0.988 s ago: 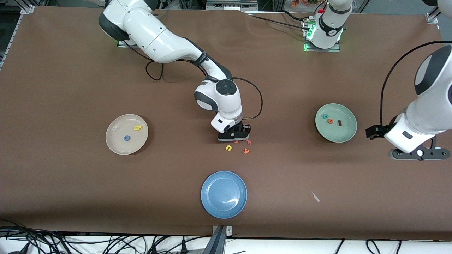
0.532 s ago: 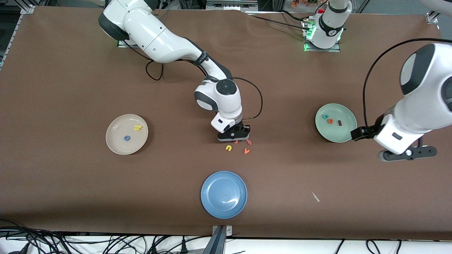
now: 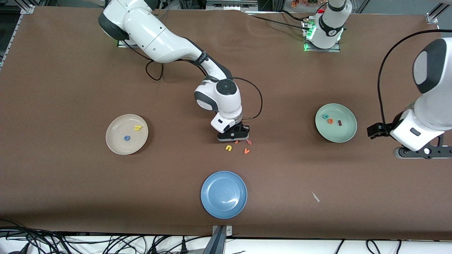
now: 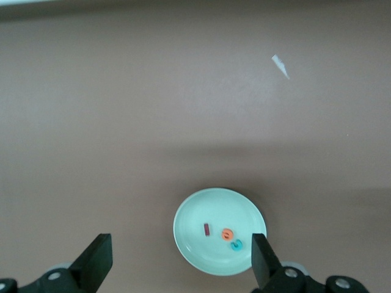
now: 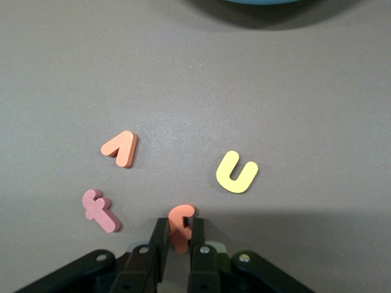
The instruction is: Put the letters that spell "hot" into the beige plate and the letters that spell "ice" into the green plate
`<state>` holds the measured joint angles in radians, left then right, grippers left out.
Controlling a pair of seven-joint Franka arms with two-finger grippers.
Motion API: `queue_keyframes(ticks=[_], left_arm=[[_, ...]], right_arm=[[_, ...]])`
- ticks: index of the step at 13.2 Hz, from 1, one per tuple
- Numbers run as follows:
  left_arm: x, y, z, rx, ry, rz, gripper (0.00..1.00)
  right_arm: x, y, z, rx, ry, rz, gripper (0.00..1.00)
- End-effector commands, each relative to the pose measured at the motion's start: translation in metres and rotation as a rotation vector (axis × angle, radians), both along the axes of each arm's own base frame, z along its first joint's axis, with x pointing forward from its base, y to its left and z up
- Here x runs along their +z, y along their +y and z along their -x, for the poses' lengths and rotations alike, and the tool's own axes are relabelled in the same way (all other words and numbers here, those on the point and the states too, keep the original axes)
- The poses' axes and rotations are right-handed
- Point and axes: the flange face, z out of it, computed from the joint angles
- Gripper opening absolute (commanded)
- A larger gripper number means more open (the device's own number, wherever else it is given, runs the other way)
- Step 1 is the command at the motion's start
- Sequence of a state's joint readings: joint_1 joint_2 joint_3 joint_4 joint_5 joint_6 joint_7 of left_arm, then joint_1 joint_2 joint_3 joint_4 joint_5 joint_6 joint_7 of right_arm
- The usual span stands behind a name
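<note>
The right gripper (image 3: 236, 138) is down at the table in the middle, and its two fingers (image 5: 160, 239) are pinched tight on the stem of the orange t (image 5: 181, 226). The hook of the letter pokes out past the fingertips. It looks like a small foam or plastic piece, so it is probably very light and a bit squashy, though the view does not make that sure. The straight stem is the best place to hold it, because the curved hook could slip out. A soft, steady squeeze should do.

Just beside it on the table lie a pink letter (image 5: 101, 210), the orange v (image 5: 120, 148) and the yellow u (image 5: 236, 173).

The beige plate (image 3: 116, 146), toward the right arm's end of the table, already has the yellow h (image 3: 137, 128) and the blue o (image 3: 126, 138) in it. The green plate (image 3: 344, 135) holds the teal c (image 3: 325, 116), the orange e (image 3: 330, 121) and the dark red i (image 3: 339, 123).

The left gripper (image 4: 180, 262) waits in the air over the table beside the green plate, fingers spread wide and holding nothing.
</note>
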<state>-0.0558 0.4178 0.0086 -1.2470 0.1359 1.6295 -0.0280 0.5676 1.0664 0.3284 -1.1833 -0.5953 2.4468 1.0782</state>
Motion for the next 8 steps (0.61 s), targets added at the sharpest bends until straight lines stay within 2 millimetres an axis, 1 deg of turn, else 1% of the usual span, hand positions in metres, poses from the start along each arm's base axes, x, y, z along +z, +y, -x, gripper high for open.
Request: queue_keyframes(ticks=[1,2,4,6,8], left_arm=[[0.003,0.025,0.001,-0.078,-0.013,0.045,1.00],[0.002,0.021,0.001,-0.100,-0.012,0.044,1.00],[-0.004,0.012,0.001,-0.097,0.000,0.049,1.00],[-0.013,0.008,-0.002,-0.105,0.008,0.059,1.00],[-0.023,0.008,-0.006,-0.108,0.022,0.055,1.00]], right_arm=[[-0.013,-0.003,0.006,0.022,0.005,0.023,0.10],[-0.004,-0.008,0.003,0.021,0.002,0.024,0.10],[0.009,-0.021,0.003,0.005,0.008,0.023,0.10],[0.027,-0.036,-0.001,0.001,0.003,0.030,0.10],[0.049,-0.051,0.002,-0.002,0.001,0.037,0.10]])
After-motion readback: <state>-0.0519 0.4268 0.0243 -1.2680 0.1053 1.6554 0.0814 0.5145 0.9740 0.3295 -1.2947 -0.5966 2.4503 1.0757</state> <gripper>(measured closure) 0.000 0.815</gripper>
